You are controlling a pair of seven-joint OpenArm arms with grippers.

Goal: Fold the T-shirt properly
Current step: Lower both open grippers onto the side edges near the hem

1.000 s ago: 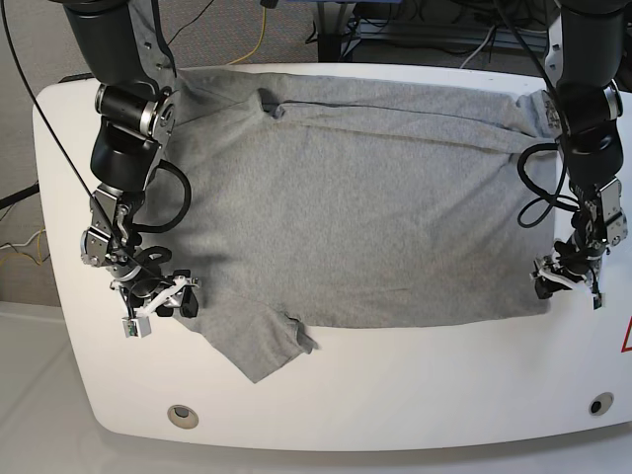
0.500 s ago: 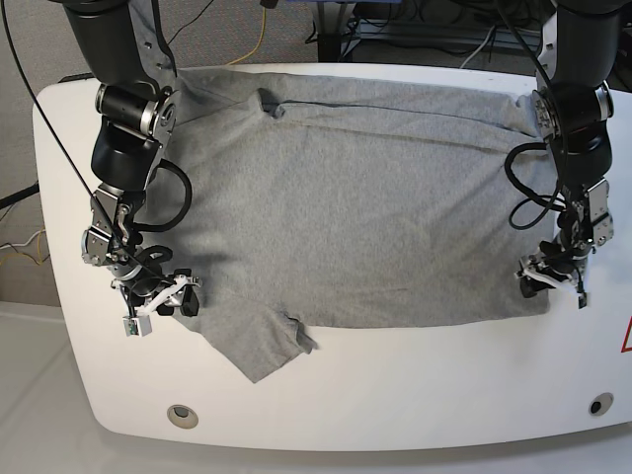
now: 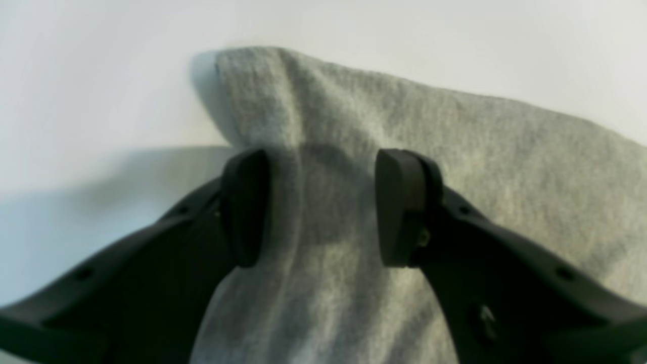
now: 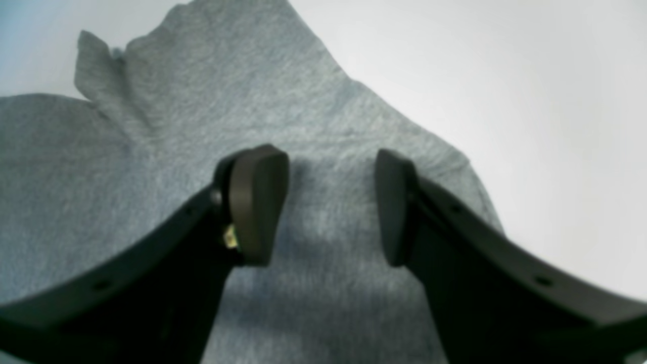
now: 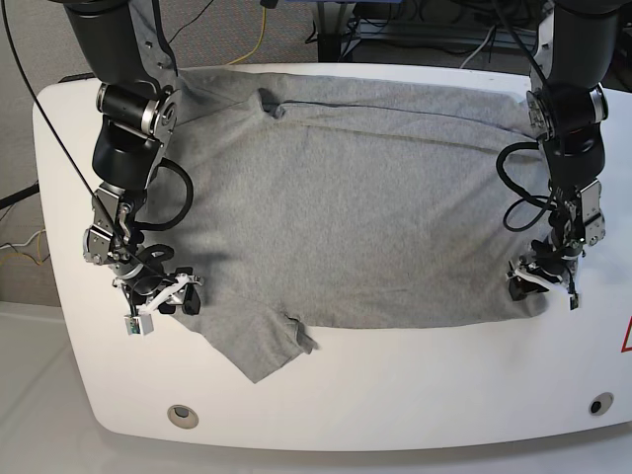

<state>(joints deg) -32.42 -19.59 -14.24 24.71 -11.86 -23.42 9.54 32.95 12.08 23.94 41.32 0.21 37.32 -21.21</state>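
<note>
The grey T-shirt (image 5: pixel 355 197) lies spread plain side up on the white table (image 5: pixel 415 385), one sleeve (image 5: pixel 259 341) pointing toward the front edge. On the base view's right, my left gripper (image 5: pixel 539 284) is down at the shirt's near right corner. Up close, the left gripper (image 3: pixel 323 207) is open, its fingers (image 3: pixel 245 207) astride a raised ridge of the T-shirt (image 3: pixel 455 167). On the base view's left, my right gripper (image 5: pixel 166 301) rests at the shirt's edge by the sleeve. It is open too, and the right gripper (image 4: pixel 331 207) has the flat T-shirt (image 4: pixel 101 177) beneath it.
The table's rounded front edge carries two round inserts (image 5: pixel 182 416) (image 5: pixel 600 404). A red warning sticker (image 5: pixel 625 338) sits at the right edge. Cables and equipment (image 5: pixel 415 30) lie on the floor beyond the far edge.
My left gripper has slid inward from the table's right side onto the shirt's corner. The right arm and the shirt have hardly moved.
</note>
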